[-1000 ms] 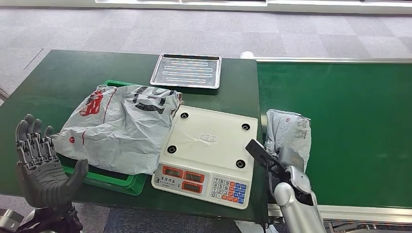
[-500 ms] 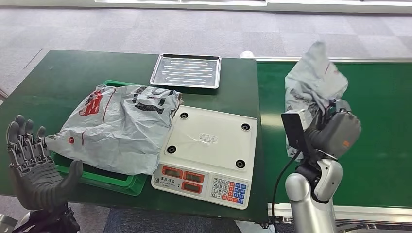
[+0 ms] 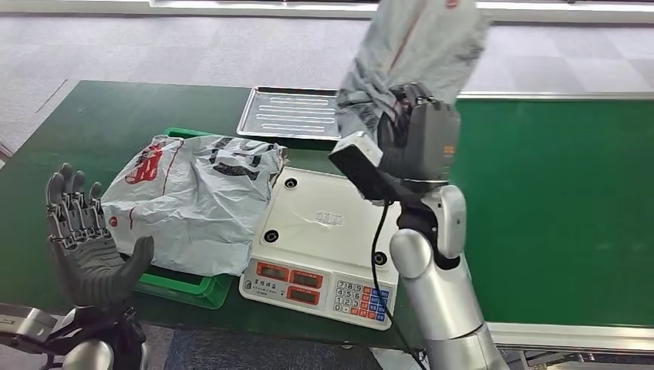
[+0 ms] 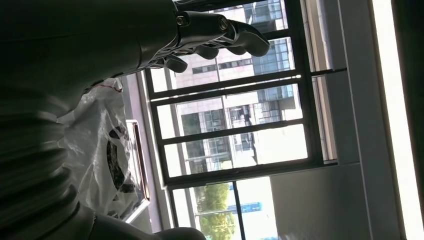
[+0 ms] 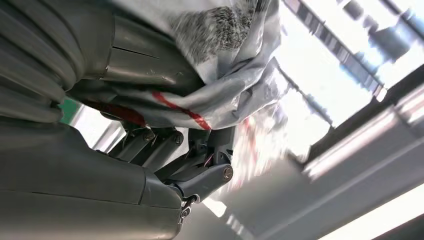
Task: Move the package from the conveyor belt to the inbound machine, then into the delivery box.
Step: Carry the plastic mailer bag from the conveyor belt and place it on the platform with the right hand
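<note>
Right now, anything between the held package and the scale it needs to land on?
Nothing visible. The right robot hand holds the grey package up in the air over the far edge of the scale, whose white platform is bare. The other bag lies beside it on the green bin.

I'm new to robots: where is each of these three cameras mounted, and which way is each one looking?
Head view: high on the body, looking down at the scale, conveyor belt and both arms.
Left wrist view: behind the open left robot hand, looking towards windows, past the bagged package in the green bin.
Right wrist view: behind the right robot hand, which grips the grey package.
Shared: head view also shows that package raised.
</note>
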Tool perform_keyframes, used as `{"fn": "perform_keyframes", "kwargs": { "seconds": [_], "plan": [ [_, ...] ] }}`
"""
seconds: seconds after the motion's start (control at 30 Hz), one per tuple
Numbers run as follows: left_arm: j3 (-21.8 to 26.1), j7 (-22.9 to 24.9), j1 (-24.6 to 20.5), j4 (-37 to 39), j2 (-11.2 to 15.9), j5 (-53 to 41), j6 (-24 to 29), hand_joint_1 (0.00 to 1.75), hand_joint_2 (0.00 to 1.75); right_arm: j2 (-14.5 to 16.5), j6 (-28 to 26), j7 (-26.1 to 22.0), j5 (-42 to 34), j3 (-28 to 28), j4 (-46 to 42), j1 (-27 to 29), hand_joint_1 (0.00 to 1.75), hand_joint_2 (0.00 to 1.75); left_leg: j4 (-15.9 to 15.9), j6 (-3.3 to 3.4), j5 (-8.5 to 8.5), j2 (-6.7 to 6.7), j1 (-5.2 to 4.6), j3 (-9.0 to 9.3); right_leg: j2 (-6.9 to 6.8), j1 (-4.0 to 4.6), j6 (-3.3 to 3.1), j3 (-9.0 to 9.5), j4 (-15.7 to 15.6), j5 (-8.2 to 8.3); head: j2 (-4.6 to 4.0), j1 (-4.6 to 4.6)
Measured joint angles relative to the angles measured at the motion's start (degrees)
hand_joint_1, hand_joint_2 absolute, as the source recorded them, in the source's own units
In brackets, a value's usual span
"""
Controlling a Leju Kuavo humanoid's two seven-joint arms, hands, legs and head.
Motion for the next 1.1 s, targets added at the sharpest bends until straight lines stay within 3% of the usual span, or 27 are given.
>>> {"fn": "perform_keyframes", "kwargs": {
  "seconds": [0.27,0.5,0.6,0.8,0.9,0.93,1.03,1.1],
  "plan": [
    [-0.5,-0.1,-1.1,2.1,0.2,0.1,-0.1,0.00,1.75,1.0,-0.4,0.8,-2.0,7.5,9.6,-4.0,1.75,1.75,0.0,-0.02,0.01,-0.28,0.01,-0.17,-0.14,0.01,0.00,-0.06,0.0,-0.01,0.00,0.01],
    [-0.6,-0.1,-1.6,3.0,0.3,0.1,-0.1,0.00,1.75,1.1,1.5,0.4,-3.0,8.9,12.1,-5.1,1.75,1.75,0.0,0.02,-0.02,-0.28,-0.01,-0.21,-0.14,0.00,0.02,-0.09,0.0,-0.03,0.00,0.01],
    [-0.8,-0.3,-1.9,3.5,0.3,0.2,-0.2,0.00,1.75,2.6,4.0,-1.1,-4.7,9.4,16.8,-6.7,1.75,1.75,0.0,0.00,-0.03,-0.17,0.01,-0.18,-0.07,0.01,0.01,-0.12,0.0,-0.02,0.00,0.00],
    [-1.3,-0.5,-2.1,3.9,0.3,0.3,-0.2,0.00,1.75,4.4,2.8,-1.9,-6.1,9.9,22.5,-8.0,1.75,1.75,0.0,-0.03,-0.01,-0.16,0.04,-0.16,-0.05,0.04,0.00,-0.13,0.0,-0.02,0.00,-0.01],
    [-2.1,-0.7,-2.4,5.0,0.4,0.4,-0.2,0.00,1.75,6.8,1.1,-1.9,-8.1,11.2,33.2,-10.0,0.44,1.75,0.0,-0.07,0.02,-0.23,0.08,-0.22,-0.09,0.07,-0.01,-0.12,0.0,-0.02,0.00,0.01],
    [-2.2,-0.8,-2.5,5.3,0.4,0.5,-0.2,0.00,1.75,7.1,1.0,-1.8,-8.1,11.5,35.2,-10.2,0.00,1.31,0.0,-0.07,0.02,-0.23,0.07,-0.23,-0.09,0.06,-0.01,-0.12,0.0,-0.02,0.00,0.01],
    [-2.5,-1.3,-2.8,5.8,0.5,0.6,0.2,0.00,1.75,7.1,0.3,-1.5,-8.7,11.9,36.9,-10.4,0.00,0.00,0.0,-0.07,0.01,-0.25,0.05,-0.26,-0.11,0.05,-0.01,-0.13,0.0,-0.02,0.00,0.01],
    [-2.5,-1.6,-2.8,5.9,0.5,0.9,0.6,0.00,1.75,7.1,-0.5,-1.2,-9.4,11.9,37.0,-10.3,0.00,0.00,0.0,-0.07,0.01,-0.26,0.05,-0.26,-0.11,0.04,0.00,-0.14,0.0,-0.02,0.00,0.00]
  ]
}}
